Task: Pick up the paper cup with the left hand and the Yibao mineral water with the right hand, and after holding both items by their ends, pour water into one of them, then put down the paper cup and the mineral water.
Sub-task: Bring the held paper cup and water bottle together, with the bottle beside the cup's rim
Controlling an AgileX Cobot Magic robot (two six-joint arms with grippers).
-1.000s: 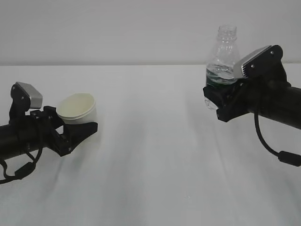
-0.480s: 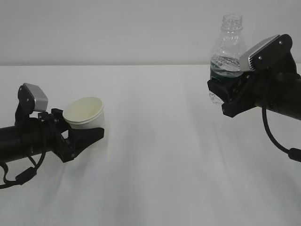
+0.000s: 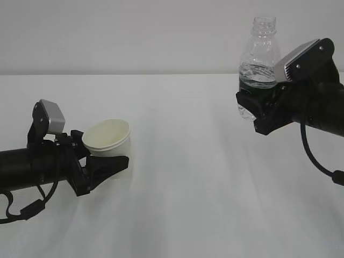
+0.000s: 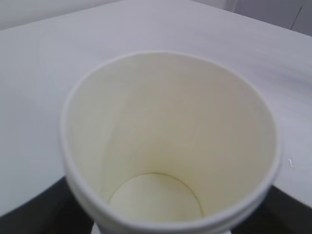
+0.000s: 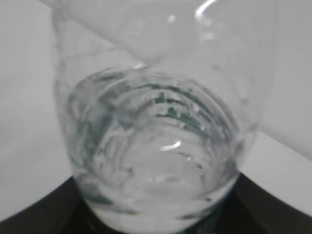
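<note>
1. A white table surface (image 3: pixel 183 215) is spanning the full width of the scene from the near edge to the far edge.
2. A plain pale grey wall (image 3: pixel 134 32) is standing behind the far edge of the table, filling the upper part of the exterior view.
3. Faint soft shadows are lying on the table surface at near left.

paper cup (image 3: pixel 107 141) white, cream inside | bottle (image 3: pixel 258 59) clear, green label | table (image 3: pixel 183 161) white
</note>
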